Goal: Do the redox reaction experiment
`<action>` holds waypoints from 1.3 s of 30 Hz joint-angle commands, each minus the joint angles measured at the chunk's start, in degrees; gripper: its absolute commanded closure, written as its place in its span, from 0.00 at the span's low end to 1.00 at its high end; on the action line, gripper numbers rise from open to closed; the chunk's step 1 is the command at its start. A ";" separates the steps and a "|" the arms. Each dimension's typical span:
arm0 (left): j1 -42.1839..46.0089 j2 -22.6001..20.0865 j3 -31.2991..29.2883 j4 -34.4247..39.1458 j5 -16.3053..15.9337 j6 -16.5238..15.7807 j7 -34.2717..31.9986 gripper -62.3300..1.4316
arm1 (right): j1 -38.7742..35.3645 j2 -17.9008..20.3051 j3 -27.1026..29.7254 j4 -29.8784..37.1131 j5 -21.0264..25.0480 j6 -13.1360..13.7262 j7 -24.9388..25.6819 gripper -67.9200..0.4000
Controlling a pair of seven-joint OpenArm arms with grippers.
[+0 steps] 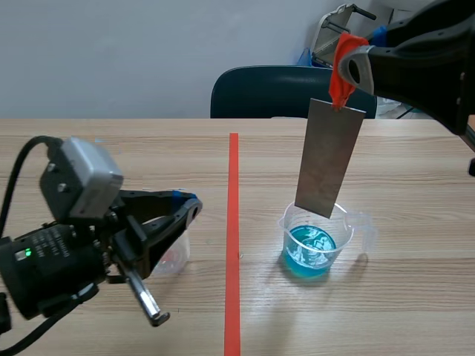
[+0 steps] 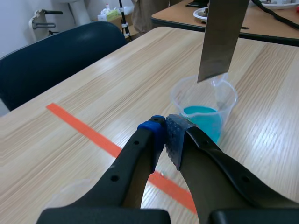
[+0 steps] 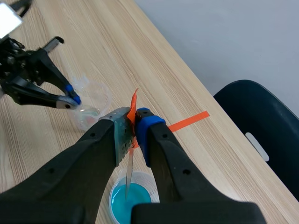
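A grey metal plate hangs upright from an orange tag. My right gripper is shut on that tag, high above the table. The plate's lower edge is at about the rim of a clear beaker holding blue liquid. From the right wrist I see the plate edge-on between my fingers, with the beaker straight below. My left gripper is shut on nothing, over an empty clear cup, left of the tape line. Its pads meet, pointing toward the beaker.
An orange-red tape line runs down the table's middle. A dark blue chair stands behind the far edge. Another table with clutter lies beyond at the right.
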 commanded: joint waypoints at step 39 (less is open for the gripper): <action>37.03 -4.02 -30.95 4.98 2.34 -7.21 -25.64 0.00 | 0.57 0.26 0.81 0.44 0.81 0.39 1.07 0.99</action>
